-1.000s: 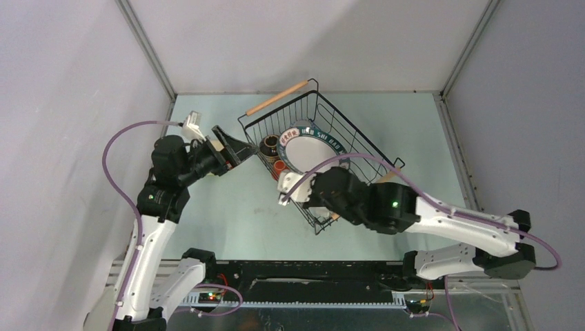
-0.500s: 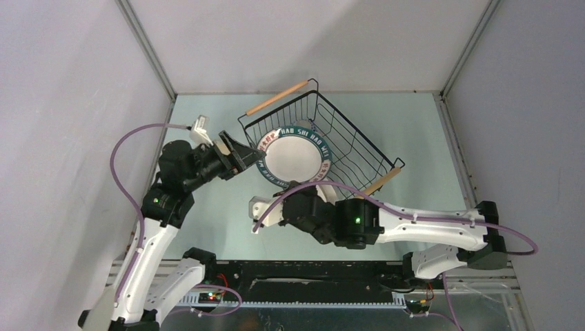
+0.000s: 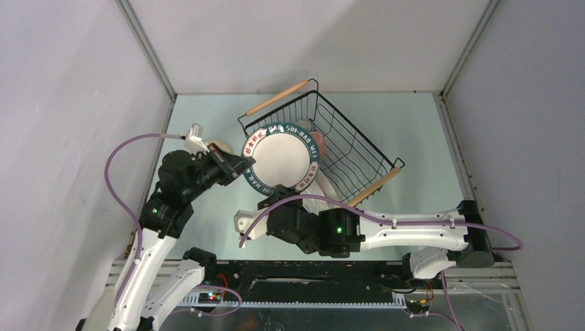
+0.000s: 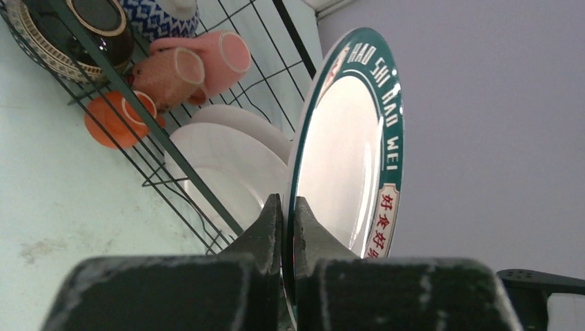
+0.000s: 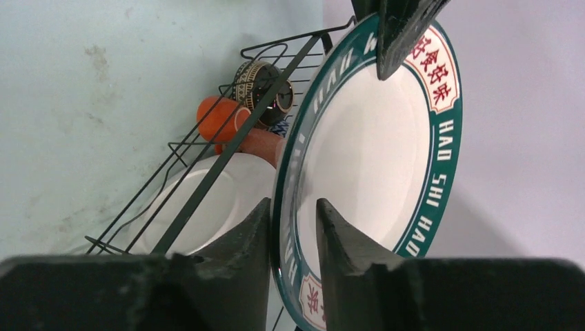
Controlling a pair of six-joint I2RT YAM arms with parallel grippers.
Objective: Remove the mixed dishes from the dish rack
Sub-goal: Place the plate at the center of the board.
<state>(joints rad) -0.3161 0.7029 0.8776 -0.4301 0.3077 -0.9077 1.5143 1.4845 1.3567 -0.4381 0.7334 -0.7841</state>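
All the legible writing is on the white round ceramic plate with a dark green rim. White capitals on the green band read "HAO SHI HAO WEI", running away from the left gripper and over the far side of the rim. Just beside that gripper's fingertips, a white panel on the rim carries red Chinese characters: 好食好, the last cut off. In the right wrist view the other panel, reading 食好味, lies opposite the right gripper. The first red-character panel beside its fingertips is too cropped to read.
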